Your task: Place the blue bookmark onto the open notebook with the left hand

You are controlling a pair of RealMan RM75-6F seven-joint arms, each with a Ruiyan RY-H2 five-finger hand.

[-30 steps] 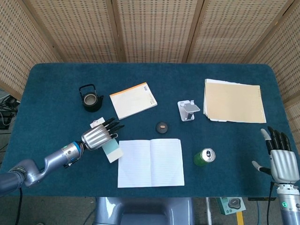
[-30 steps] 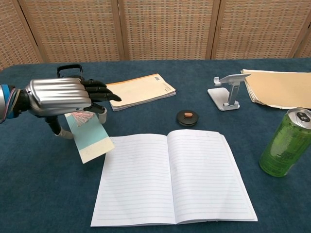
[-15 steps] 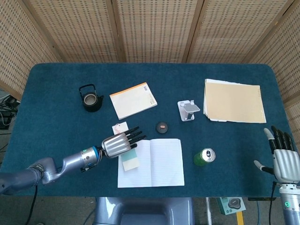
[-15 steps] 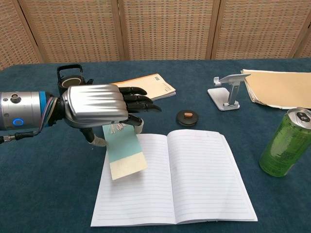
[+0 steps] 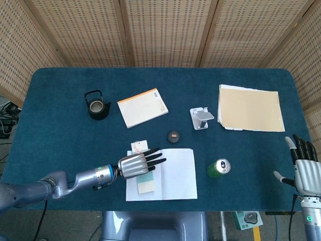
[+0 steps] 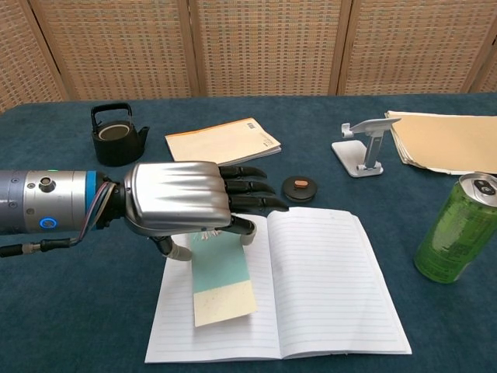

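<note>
One blue bookmark (image 6: pixel 222 280) hangs from the left hand (image 6: pixel 177 207), its fingers (image 6: pixel 252 188) closed on the middle, the lower end over the open notebook (image 6: pixel 311 291), left page. The right hand (image 5: pixel 304 173) stands near the worktop (image 5: pixel 60 115) edge, fingers spread, holding nothing. Farther back sits a black teapot (image 6: pixel 116 135).

Left hand (image 6: pixel 182 207) is stretched out flat, palm down, dark fingers (image 6: pixel 252 187) pointing right; right hand (image 5: pixel 304 170) (down at the frame's edge) stands upright, fingers spread.
</note>
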